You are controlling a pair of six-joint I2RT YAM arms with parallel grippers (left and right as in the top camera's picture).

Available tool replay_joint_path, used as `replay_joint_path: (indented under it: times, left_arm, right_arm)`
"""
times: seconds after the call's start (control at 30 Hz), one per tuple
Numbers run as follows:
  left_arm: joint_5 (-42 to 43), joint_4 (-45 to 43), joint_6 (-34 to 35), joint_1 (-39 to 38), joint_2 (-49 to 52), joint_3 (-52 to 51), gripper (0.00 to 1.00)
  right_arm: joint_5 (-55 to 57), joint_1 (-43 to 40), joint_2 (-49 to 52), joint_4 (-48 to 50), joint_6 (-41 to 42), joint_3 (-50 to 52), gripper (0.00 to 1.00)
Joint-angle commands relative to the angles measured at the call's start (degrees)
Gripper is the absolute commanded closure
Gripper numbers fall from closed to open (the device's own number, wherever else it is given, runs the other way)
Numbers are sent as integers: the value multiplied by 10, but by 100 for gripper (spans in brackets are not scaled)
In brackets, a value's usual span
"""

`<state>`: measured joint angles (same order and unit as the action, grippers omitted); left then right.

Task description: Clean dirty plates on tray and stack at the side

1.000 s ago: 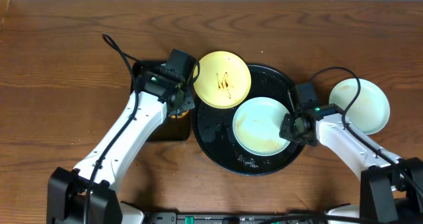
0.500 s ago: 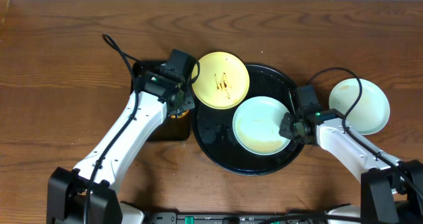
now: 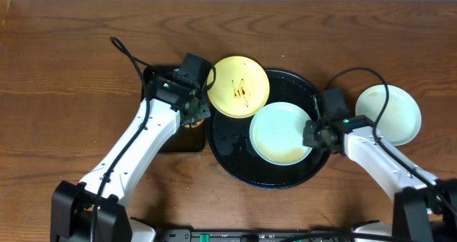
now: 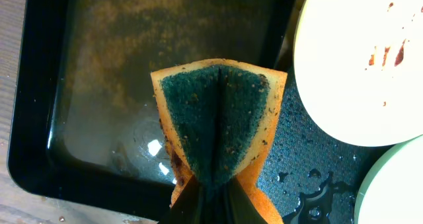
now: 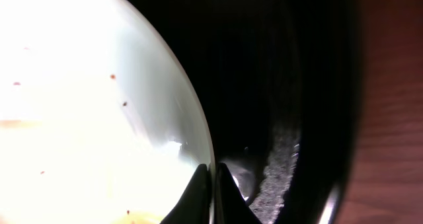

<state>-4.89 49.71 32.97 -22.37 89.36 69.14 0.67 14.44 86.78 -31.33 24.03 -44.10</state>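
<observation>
The large round black tray [image 3: 232, 163] holds a light blue plate [image 3: 278, 131] with a brownish smear. My right gripper [image 3: 311, 136] is shut on that plate's right rim; the right wrist view shows the fingers [image 5: 211, 178] pinching the rim of the plate [image 5: 79, 118] over the tray [image 5: 264, 65]. A pale yellow plate [image 3: 239, 85] with brown sauce marks leans over the tray's upper left rim. A second light blue plate [image 3: 389, 113] lies on the table to the right. My left gripper [image 3: 198, 110] is shut on a folded orange and green sponge [image 4: 218, 118], beside the yellow plate [image 4: 357, 65].
A small rectangular black tray [image 4: 86, 85] with wet brown residue lies under the sponge, left of the round tray. Brown wooden table [image 3: 71, 56] surrounds everything. Cables run from both arms.
The light blue plate in my right gripper has shifted slightly up and left on the tray. The yellow plate and left arm have barely moved.
</observation>
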Motion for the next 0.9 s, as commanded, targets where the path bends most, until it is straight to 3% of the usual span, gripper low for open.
replay_joint_path:
  times: [0.0,0.17,0.43,0.47,0.5,0.53,0.63,0.77,0.8,0.87]
  left_arm:
    - [-7,2,-2,2,-2,6,92]
    - [-7,2,-2,2,-2,6,92]
    - [-7,2,-2,2,-2,6,92]
    - [-7,2,-2,2,-2,6,92]
    - [-7,2,-2,2,-2,6,92]
    - [-7,2,-2,2,-2,6,92]
    - [-7,2,-2,2,-2,6,92]
    - [-7,2,-2,2,-2,6,92]
    - [-7,2,-2,2,-2,6,92]
    - [-7,2,-1,2,-2,6,92]
  right_arm:
    - [27,-13,-55,3,-80,-39,99]
    - [53,-13,-98,2,-126,-46,99]
    - [21,-13,-95,-34,-121,-44,97]
    - [17,-13,-92,-34,-121,-44,90]
    - [5,-13,-88,-33,-121,-44,67]
    - [-23,-13,-88,-28,-121,-44,50]
    - [-43,-13,-92,-3,-121,-45,53]
    - [4,-20,-90,18,-112,-44,35]
    - [14,-22,-86,18,-114,-44,38]
    - [16,-27,-65,18,-138,-43,62]
